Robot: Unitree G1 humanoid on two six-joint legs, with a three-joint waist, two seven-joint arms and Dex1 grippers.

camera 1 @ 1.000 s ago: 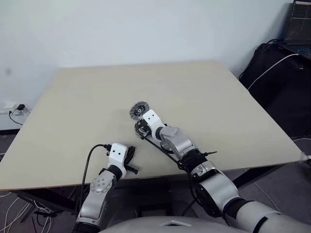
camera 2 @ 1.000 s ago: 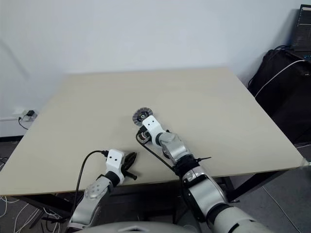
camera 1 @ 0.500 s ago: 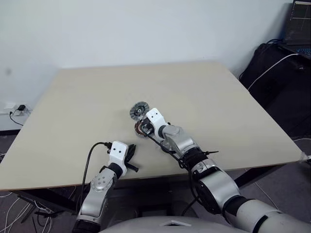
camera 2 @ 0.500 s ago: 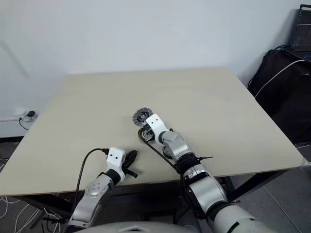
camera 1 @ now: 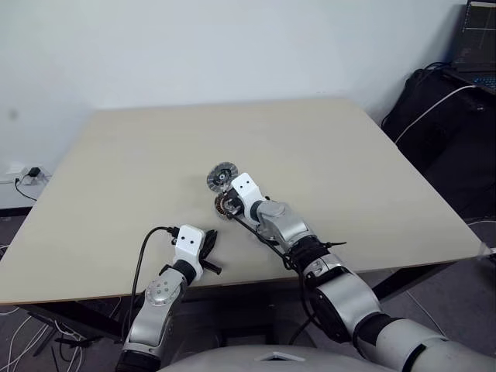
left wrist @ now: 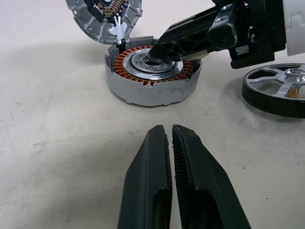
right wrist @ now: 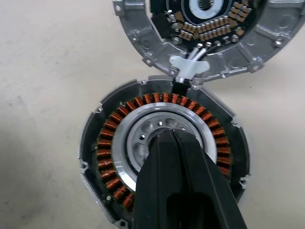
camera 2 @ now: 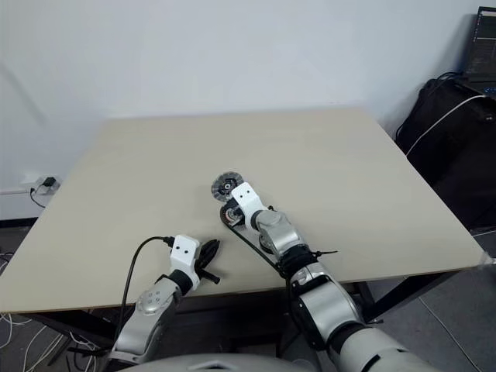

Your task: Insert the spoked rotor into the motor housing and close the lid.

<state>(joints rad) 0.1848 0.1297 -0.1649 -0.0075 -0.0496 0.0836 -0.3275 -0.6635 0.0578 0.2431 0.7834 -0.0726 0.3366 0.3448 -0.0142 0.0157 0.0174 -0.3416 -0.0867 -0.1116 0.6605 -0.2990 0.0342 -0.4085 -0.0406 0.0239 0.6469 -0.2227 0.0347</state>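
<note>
Copper-orange windings ring the motor housing (left wrist: 152, 78), a grey-walled round case lying flat on the beige table (camera 1: 325, 155), with a silver ring at its centre; take this housing as the landmark for everything else. Joined to the housing's far edge by a short bundle of thin wires, the lid (left wrist: 104, 16) stands tilted open, its inner face with small components and silver rim turned towards the housing; in the head views it reads as a small silver-grey disc (camera 1: 222, 176) just beyond the housing. Beside the housing, apart from it, the spoked rotor (left wrist: 279, 89) lies flat on the table, dark outer rim, silver spokes and hub with open gaps between; it is not in the housing, and the lid is not closed.

Right gripper (right wrist: 167, 138) reaches in over the housing from the near side; its two black fingers are pressed together with nothing between them, and their joined tip sits at the silver centre ring inside the winding ring, seemingly touching it, though contact is hard to confirm; the left wrist view shows the same tip (left wrist: 157, 52) poised on that centre. Left gripper (left wrist: 167, 136) hangs nearer the table's front edge, well short of the housing and pointing towards it; its ribbed fingers are nearly closed, with a narrow gap between them, holding nothing.
</note>
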